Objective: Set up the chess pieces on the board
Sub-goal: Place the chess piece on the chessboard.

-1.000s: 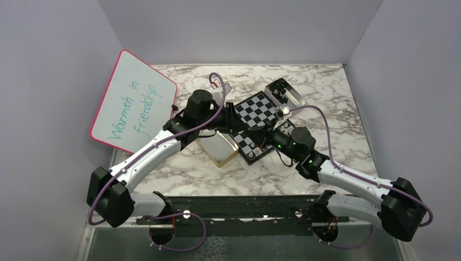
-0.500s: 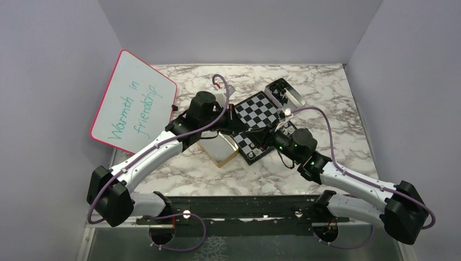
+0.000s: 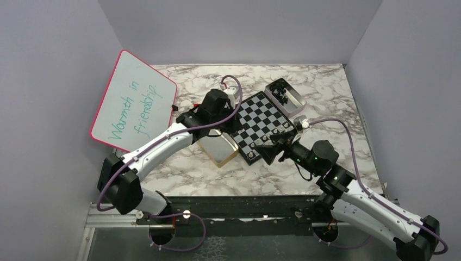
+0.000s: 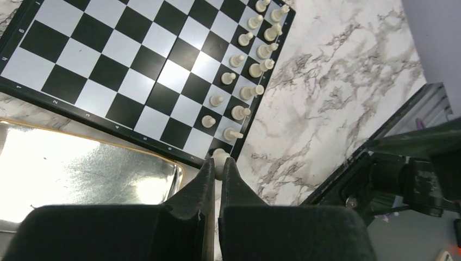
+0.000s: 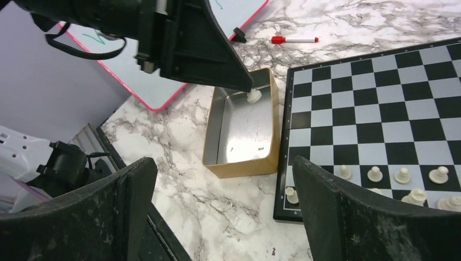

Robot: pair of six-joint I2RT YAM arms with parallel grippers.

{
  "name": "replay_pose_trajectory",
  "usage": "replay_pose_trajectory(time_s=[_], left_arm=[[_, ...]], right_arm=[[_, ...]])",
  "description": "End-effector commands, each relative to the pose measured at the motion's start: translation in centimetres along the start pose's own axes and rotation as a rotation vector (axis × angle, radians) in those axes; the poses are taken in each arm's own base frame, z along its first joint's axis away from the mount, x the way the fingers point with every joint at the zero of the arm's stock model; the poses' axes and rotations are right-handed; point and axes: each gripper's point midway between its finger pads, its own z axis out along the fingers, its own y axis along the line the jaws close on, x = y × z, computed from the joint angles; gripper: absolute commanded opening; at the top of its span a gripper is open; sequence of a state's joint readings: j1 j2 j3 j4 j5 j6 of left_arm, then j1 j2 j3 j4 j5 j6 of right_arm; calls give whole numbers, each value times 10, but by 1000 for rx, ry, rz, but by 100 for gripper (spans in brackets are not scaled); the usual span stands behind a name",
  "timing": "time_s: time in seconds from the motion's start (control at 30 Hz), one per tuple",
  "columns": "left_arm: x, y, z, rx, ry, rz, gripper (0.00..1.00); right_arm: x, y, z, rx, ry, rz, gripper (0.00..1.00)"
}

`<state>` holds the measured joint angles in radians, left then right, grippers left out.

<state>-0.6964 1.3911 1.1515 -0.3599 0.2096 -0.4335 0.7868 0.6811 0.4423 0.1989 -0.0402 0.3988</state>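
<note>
The left jaws are closed tightly on one pale chess piece (image 4: 219, 158), whose round end sticks out a little past their tips. Just beyond these tips is the corner of the board (image 4: 136, 65), and beside them, on the table, a gold tin (image 4: 81, 168). Further ahead of the tips, two rows of pale pieces (image 4: 244, 76) stand along the board's edge. The right jaws are spread fully wide and hold nothing; the tin and the board's corner lie below, between them.

Has chequered black-and-white chessboard (image 3: 261, 117) mid marble table (image 3: 337, 109), gold-rimmed metal tin (image 3: 217, 149) just beside its near-left edge (another silver tin (image 3: 296, 99) off far-right edge), pink-framed whiteboard (image 3: 133, 103) left.
</note>
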Motion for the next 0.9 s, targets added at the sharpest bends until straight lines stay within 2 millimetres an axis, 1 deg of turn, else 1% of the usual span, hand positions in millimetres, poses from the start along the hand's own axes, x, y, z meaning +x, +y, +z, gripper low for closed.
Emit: replay_pose_trajectory(time_s=[0.0,0.07,0.13,0.17,0.33,0.43,0.53,0.63,0.87], left_arm=[[0,8,14,-106,22,66,2],[4,9,24,-141,32,86,2],[12,6,37,-156,58,106,3],[14,8,43,-180,63,114,3],[35,11,72,-208,122,108,3],[51,13,85,-235,151,106,3],[65,13,91,-251,155,99,3],[74,22,93,-281,148,86,3],[83,32,94,-306,138,77,3]], right_arm=[[-4,-9,-23,88,44,-8,100],[-11,-20,-33,187,33,67,100],[-14,-33,-44,301,23,159,100],[-15,-37,-49,335,25,176,100],[-16,-41,-67,361,47,129,100],[-16,-48,-77,406,31,147,100],[-19,-51,-85,422,1,161,100],[-22,-52,-90,418,-26,154,100],[-29,-55,-102,442,-30,122,100]])
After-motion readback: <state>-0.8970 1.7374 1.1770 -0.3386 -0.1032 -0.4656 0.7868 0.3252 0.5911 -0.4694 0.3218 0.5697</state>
